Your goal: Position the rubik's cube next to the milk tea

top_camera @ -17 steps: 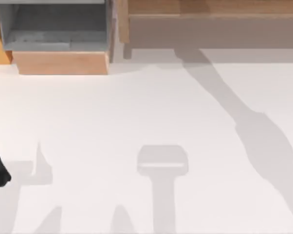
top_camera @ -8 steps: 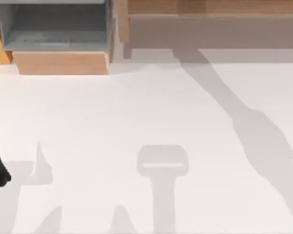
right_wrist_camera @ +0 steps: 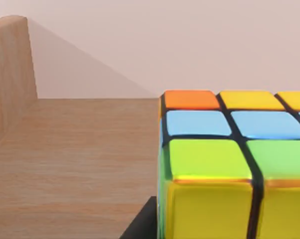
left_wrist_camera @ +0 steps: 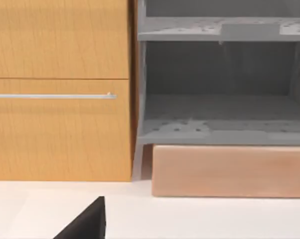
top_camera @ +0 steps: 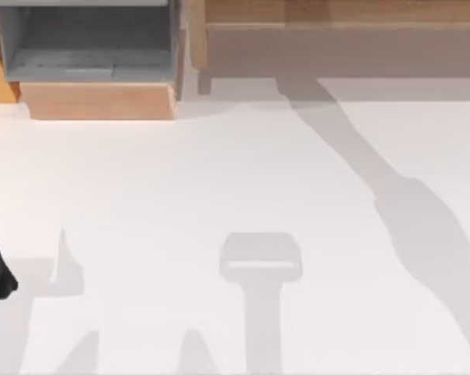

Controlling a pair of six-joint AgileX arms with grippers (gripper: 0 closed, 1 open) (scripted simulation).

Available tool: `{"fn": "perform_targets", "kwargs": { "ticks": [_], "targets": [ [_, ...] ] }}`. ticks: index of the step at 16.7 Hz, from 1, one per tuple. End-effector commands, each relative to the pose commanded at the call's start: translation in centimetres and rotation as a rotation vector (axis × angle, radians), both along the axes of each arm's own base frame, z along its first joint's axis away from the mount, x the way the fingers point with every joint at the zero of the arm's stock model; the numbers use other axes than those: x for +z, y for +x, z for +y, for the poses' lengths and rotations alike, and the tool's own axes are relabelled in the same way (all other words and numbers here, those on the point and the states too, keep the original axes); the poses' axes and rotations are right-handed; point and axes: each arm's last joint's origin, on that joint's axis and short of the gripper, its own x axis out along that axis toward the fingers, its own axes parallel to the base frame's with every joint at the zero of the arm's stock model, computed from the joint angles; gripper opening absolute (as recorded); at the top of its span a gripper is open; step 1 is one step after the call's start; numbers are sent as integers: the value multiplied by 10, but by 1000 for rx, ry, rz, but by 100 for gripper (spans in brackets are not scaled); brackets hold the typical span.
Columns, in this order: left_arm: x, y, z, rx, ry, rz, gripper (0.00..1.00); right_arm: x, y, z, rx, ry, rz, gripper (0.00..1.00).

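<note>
Presently, nothing is shifting across the last second in the top view. The rubik's cube [right_wrist_camera: 225,169] is sitting on a wooden shelf [right_wrist_camera: 75,164], close before the right tool; whether it is gripped cannot be told. Transfer to the counter [top_camera: 219,180] appears pending.

A white counter [top_camera: 219,180] spreads below a grey open shelf unit [top_camera: 87,43] at upper left of the frame, a pale wood block [top_camera: 98,101] at its foot, an orange wooden cabinet [left_wrist_camera: 60,89] beside it.
</note>
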Motion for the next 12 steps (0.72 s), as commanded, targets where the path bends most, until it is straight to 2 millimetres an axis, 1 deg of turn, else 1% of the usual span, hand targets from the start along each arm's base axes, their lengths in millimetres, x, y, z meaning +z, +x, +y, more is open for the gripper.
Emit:
{"fn": "perform_targets", "kwargs": {
  "ticks": [1,3,6,8,10,12],
  "targets": [
    [0,0,0,0,0,0,100,8,-4,-3,8,6,-12,0],
    [0,0,0,0,0,0,100,30,-17,-16,30,19,-45,0],
    [0,0,0,0,0,0,100,69,-43,-43,68,31,-91,0],
    [0,0,0,0,0,0,100,89,-61,-61,90,31,-109,0],
    [0,0,0,0,0,0,100,101,-76,-75,112,24,-110,0],
    [0,0,0,0,0,0,100,106,-86,-87,131,14,-94,0]
  ]
}}
